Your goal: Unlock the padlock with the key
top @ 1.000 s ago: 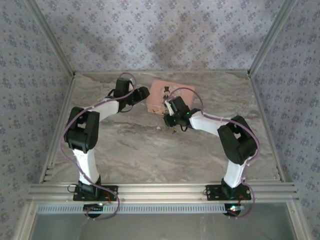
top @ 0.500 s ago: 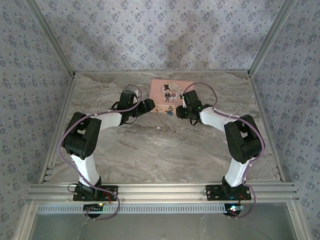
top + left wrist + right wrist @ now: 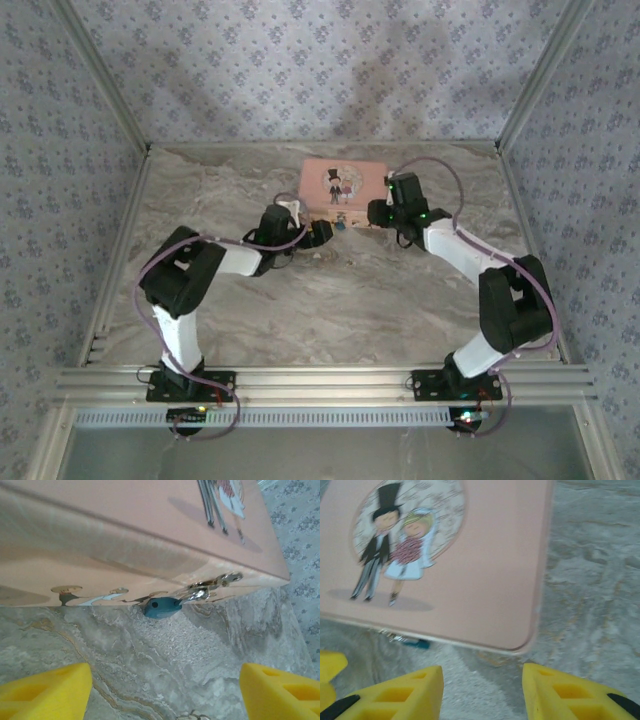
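Note:
The padlock [image 3: 162,606] is a tiny dark-blue lock hanging from a shiny clasp [image 3: 210,586] on the front wall of the pink tin [image 3: 150,525]. It lies against the marble, and also appears as the padlock [image 3: 342,224] and the padlock [image 3: 415,642]. My left gripper [image 3: 322,232] sits low just in front of it, open, its yellow fingers [image 3: 45,690] wide apart over bare marble. A bit of metal ring [image 3: 192,716] lies between them; I cannot tell whether it is the key. My right gripper [image 3: 378,212] hovers open by the tin's near right corner [image 3: 525,645], holding nothing.
The pink tin [image 3: 343,190], with a cartoon couple on its lid, stands at the back middle of the marble table [image 3: 330,300]. Patterned walls close in the back and both sides. Open marble lies in front of both grippers.
The left gripper has swung from the tin's left side to its front, at the padlock. The right gripper has moved back and right, off the front of the tin. Both have opened wider.

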You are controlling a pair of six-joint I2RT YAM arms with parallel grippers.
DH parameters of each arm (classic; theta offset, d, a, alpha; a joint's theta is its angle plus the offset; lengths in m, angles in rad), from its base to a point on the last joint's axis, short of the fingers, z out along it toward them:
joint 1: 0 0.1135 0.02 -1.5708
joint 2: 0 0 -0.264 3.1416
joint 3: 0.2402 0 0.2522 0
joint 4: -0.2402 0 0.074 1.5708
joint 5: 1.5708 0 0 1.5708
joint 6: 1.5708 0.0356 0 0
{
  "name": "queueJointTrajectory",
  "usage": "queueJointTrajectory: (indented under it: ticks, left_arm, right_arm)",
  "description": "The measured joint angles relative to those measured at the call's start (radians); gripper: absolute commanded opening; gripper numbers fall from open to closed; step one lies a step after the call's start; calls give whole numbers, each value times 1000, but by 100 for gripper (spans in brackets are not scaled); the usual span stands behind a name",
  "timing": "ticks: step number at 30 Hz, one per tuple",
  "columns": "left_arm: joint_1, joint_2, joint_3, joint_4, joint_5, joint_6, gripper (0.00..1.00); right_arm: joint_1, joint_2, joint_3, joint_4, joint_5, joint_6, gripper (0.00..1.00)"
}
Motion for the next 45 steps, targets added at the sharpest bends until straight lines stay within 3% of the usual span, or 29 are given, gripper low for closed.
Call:
queueJointTrajectory:
  ticks: [8,13,17,23,28,36,41,45]
  left_arm:
    - [-10,24,-30,132,-57,16,77]
    - [19,-131,-34,5,-103,110,78]
    - [99,-180,116,-141,-106,184,79]
    - [213,-57,422,-272,-101,233,78]
    - [238,134,578,-317,-51,228,78]
    - [238,293,637,-364,34,161,77]
    - [235,293,629,-314,80,106,76]
    - [226,254,528,-234,86,65,76]
  right_arm:
    - [-62,50,21,-13,-7,65,45]
    - [-59,36,-40,1,-18,100,49]
    - [-65,34,-61,2,-19,117,50]
    - [-124,49,-39,46,-31,163,52]
    - [-191,167,93,94,-91,214,55]
    - [-239,415,328,171,-261,311,55]
    - [-236,506,392,198,-370,350,54]
    - [-217,523,404,207,-429,350,54]
